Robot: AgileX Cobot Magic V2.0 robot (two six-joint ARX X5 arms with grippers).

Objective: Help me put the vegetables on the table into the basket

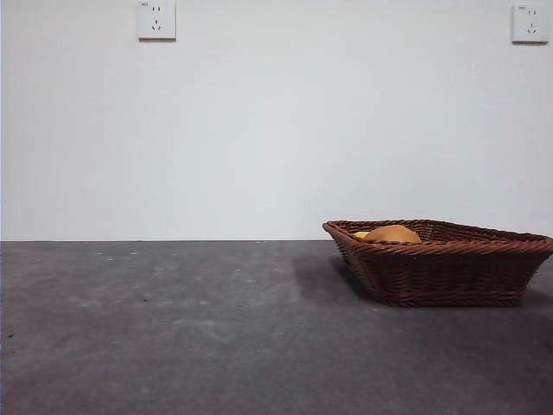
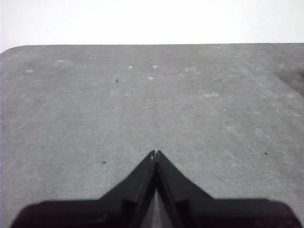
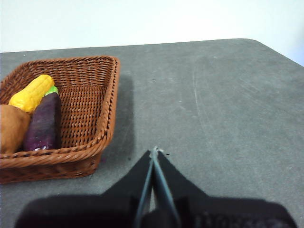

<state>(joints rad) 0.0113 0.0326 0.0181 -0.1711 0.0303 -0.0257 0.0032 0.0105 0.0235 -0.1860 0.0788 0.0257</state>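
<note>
The potato (image 3: 10, 127), eggplant (image 3: 42, 124) and yellow vegetable (image 3: 32, 92) are held inside the basket (image 3: 102, 118); the right claw (image 3: 155, 151) beside it and the left claw (image 2: 155, 153) are closed, empty, over the surface (image 2: 190, 104).

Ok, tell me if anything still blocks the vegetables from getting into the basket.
Nothing visible does. The potato, eggplant and yellow vegetable already lie inside the basket. Both the left hand and right hand are shut and empty above the bare table.

potato (image 3: 12, 128) cut by frame edge, eggplant (image 3: 43, 124) hidden behind basket (image 1: 449, 268) rim in front view
</note>
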